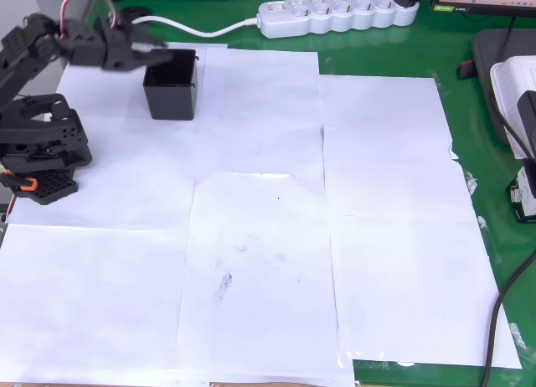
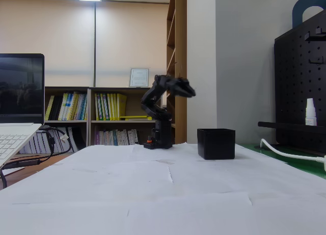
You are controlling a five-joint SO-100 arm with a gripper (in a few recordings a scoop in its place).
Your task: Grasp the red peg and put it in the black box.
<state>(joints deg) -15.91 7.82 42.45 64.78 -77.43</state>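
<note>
The gripper (image 1: 159, 48) hung blurred above the box's (image 1: 172, 98) back-left rim, near the table's far-left corner, likely placed there to drop the peg inside. Whether its jaws were spread or pinching anything could not be told. The peg itself was not discernible; it may be inside the box.

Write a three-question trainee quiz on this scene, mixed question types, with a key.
1. True or false: in the overhead view, the tool is near the black box's top rim.
2. The black box stands on: A) white paper sheets, B) bare green mat, C) a laptop.
3. Fill in: the white power strip lies along the overhead view's ____ edge.

Key: 1 true; 2 A; 3 top.
</note>
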